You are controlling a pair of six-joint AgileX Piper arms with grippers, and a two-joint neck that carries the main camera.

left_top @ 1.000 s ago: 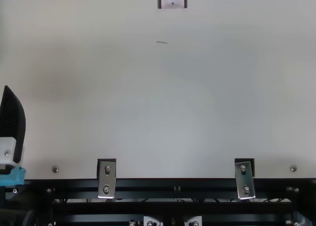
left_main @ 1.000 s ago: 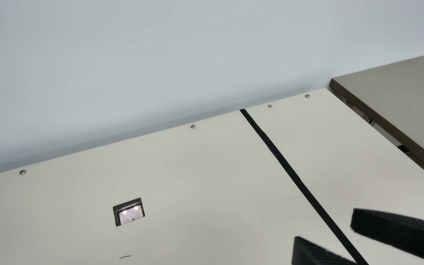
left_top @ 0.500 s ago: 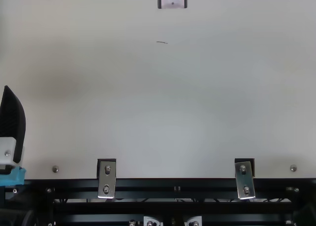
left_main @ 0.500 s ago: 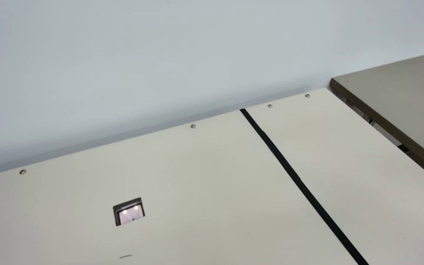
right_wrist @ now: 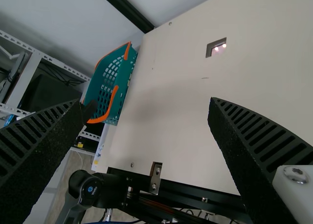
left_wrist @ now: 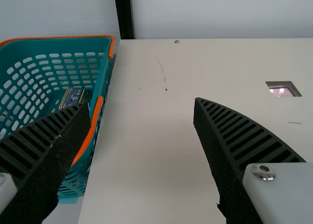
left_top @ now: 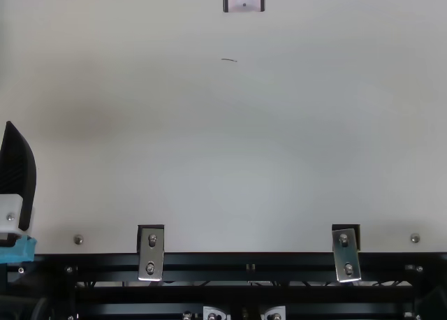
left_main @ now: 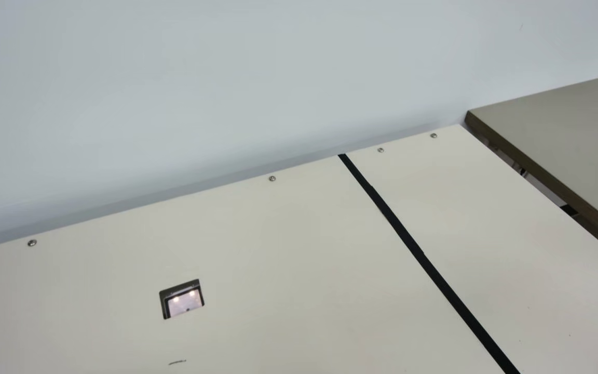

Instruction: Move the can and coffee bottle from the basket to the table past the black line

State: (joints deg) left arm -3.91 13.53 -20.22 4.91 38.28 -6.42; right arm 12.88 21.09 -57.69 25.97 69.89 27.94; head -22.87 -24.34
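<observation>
At the left edge of the top view, one black finger of my left gripper (left_top: 17, 173) lies over the table. In the left wrist view my left gripper (left_wrist: 142, 105) is open with nothing between its fingers. A teal basket (left_wrist: 100, 72) with orange handles stands beside that view's left finger. Inside it lies a can-like item (left_wrist: 73, 96) with a dark blue label, partly hidden. My right gripper (right_wrist: 145, 104) is open and holds nothing; the basket (right_wrist: 128, 70) appears farther off in that view. The black line (left_main: 408, 241) crosses the table in the main view. I cannot make out the coffee bottle.
The table (left_main: 299, 270) has a small square cutout (left_main: 182, 298) and screws along its far edge. A second, darker tabletop (left_main: 569, 124) stands past a gap at the right. A black rail with metal brackets (left_top: 151, 253) runs along the near edge; shelving (right_wrist: 29, 77) stands beyond the basket.
My right gripper's two fingers, at the main view's lower right corner a second ago, have drawn back out of that view. The left gripper has kept its place in the top view.
</observation>
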